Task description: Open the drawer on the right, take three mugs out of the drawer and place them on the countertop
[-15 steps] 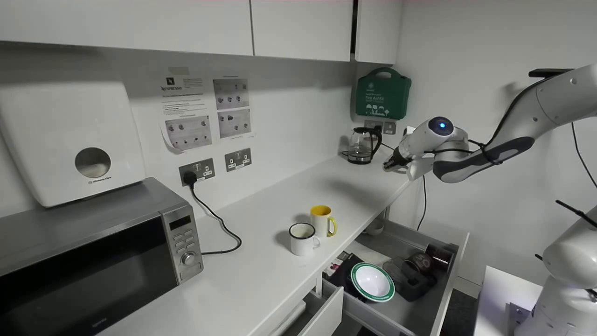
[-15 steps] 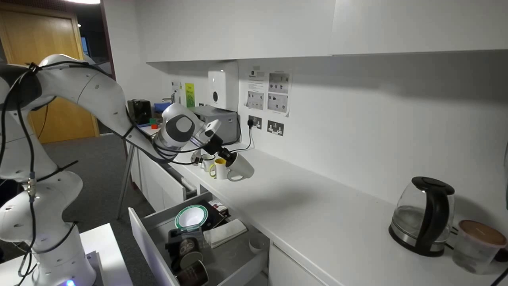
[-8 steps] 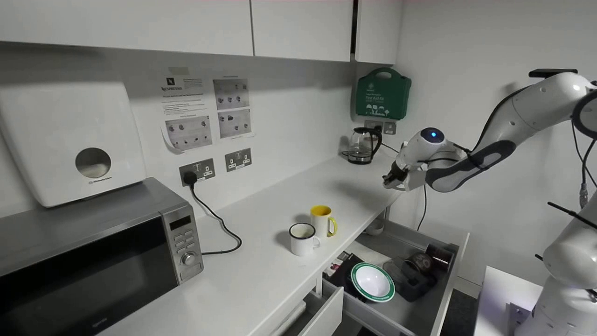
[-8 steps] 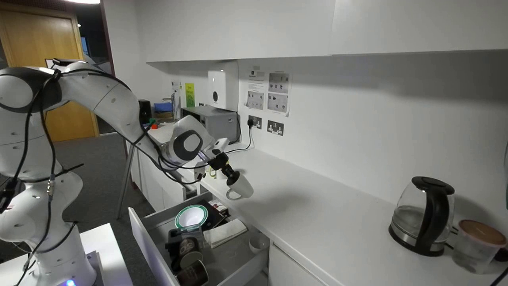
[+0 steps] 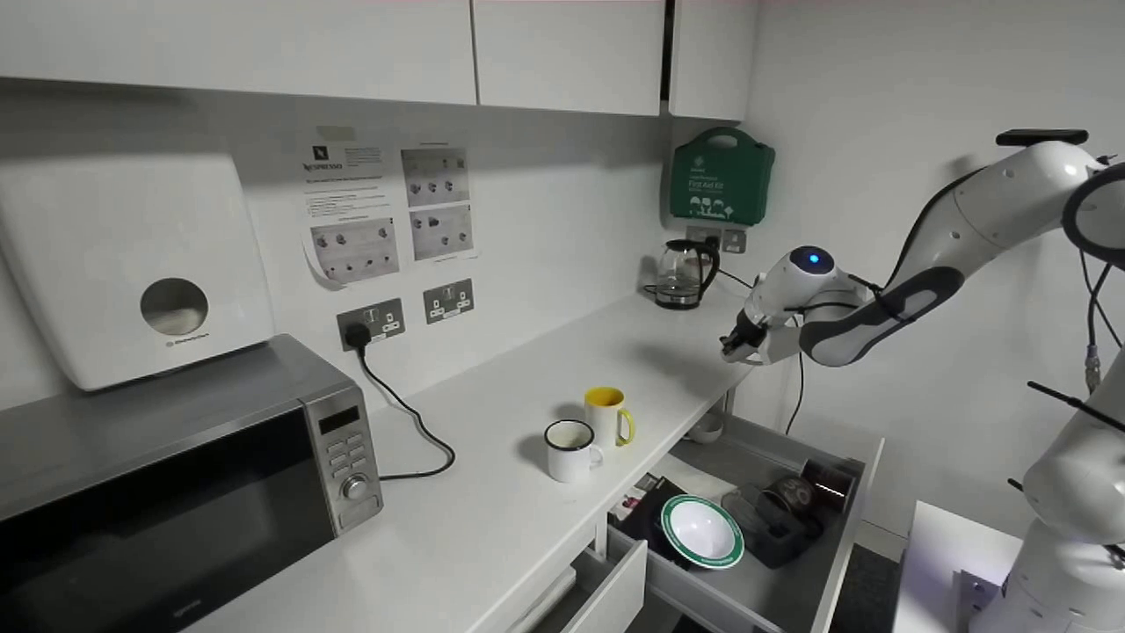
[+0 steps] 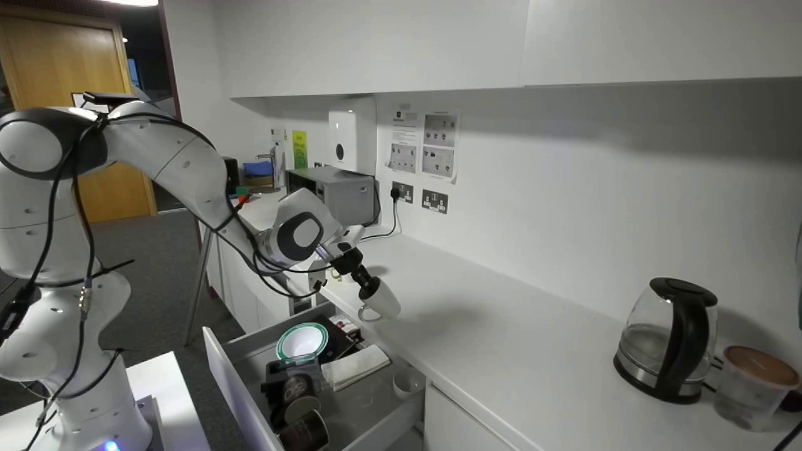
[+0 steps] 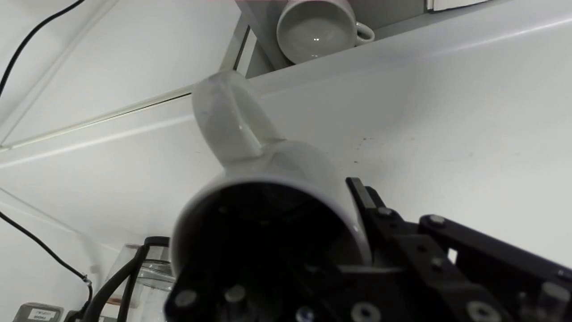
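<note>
Wrist view, mug (image 7: 290, 163) near edge (image 7: 357, 61), open countertop (image 7: 469, 134)

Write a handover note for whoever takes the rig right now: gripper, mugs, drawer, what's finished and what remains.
Gripper: shut on the wall of a pale mug, which hangs tilted near the front edge of the countertop and appears clear of it.
Other mugs: the dark-rimmed mug and the yellow-handled mug stand upright on the countertop.
Drawer: pulled open; a white mug is among the things inside.
Done: drawer open, two mugs placed, third out of the drawer.
Left: set the pale mug on the countertop, preferably upright, and let go.
</note>
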